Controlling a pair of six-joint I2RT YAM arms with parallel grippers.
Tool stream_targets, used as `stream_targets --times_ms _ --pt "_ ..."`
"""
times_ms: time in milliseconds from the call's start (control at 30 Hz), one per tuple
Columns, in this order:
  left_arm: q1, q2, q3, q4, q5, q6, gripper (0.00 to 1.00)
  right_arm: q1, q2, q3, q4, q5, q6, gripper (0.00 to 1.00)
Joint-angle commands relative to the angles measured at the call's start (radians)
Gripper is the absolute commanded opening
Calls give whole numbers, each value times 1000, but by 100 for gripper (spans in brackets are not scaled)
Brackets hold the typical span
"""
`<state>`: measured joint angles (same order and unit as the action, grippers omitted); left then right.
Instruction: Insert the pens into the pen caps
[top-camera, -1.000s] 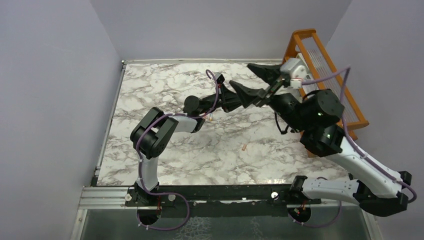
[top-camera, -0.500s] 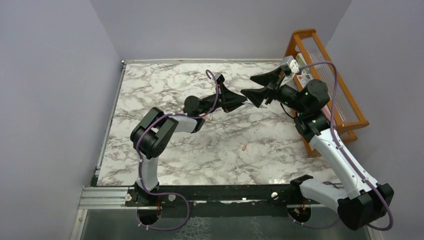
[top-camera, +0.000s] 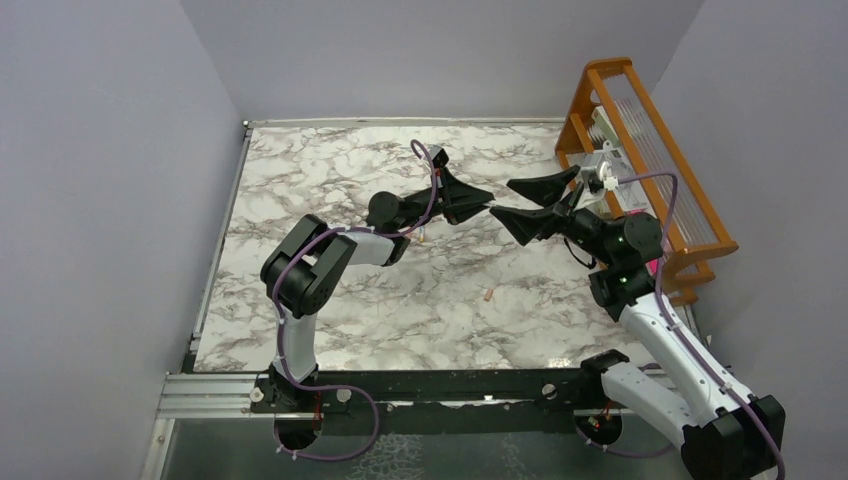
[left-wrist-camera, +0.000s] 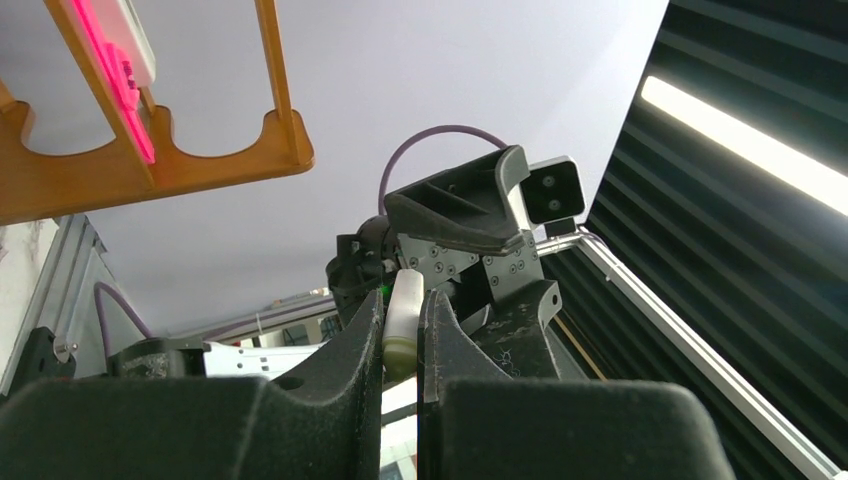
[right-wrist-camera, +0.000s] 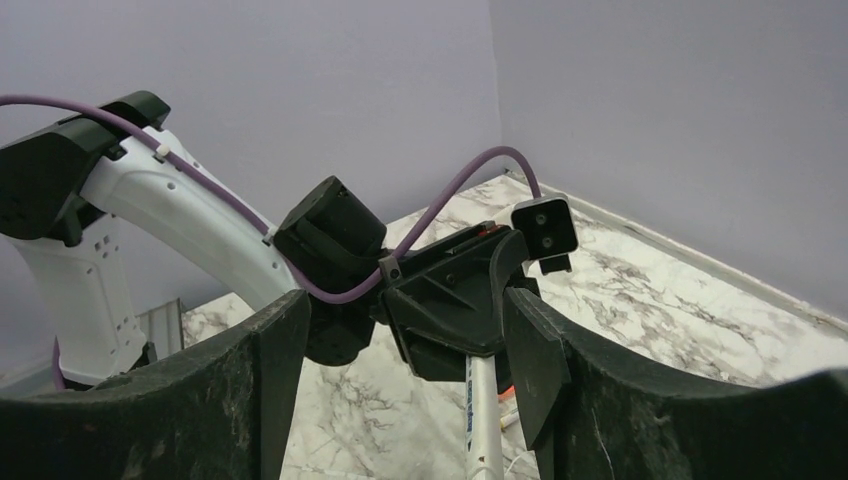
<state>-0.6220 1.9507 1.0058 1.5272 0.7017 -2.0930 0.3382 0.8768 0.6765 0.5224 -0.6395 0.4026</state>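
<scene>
The left pincer (top-camera: 488, 200) grips a whitish pen (left-wrist-camera: 404, 305); the right pincer (top-camera: 504, 198) gapes wide facing it, above the worktop (top-camera: 330, 180).

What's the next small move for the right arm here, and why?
Probably ease the right claw forward a little and close it on the pen. The left claw is shut on that whitish pen, and its free end points between the right claw's open fingers.
</scene>
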Motion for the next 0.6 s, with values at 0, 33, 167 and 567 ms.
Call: stream_targets --times_ms 0,33,167,567 --pt "0 -33 6 242 -40 -190 0 -8 -16 -23 52 40 10 70" --pt "0 -33 4 241 -44 -189 0 -8 -22 -28 40 49 1 69" --pt "0 -40 -5 243 -57 -181 0 -10 -51 -58 6 85 -24 67" --pt "-4 -67 -6 242 -75 -164 0 -10 -32 -96 42 74 5 51"
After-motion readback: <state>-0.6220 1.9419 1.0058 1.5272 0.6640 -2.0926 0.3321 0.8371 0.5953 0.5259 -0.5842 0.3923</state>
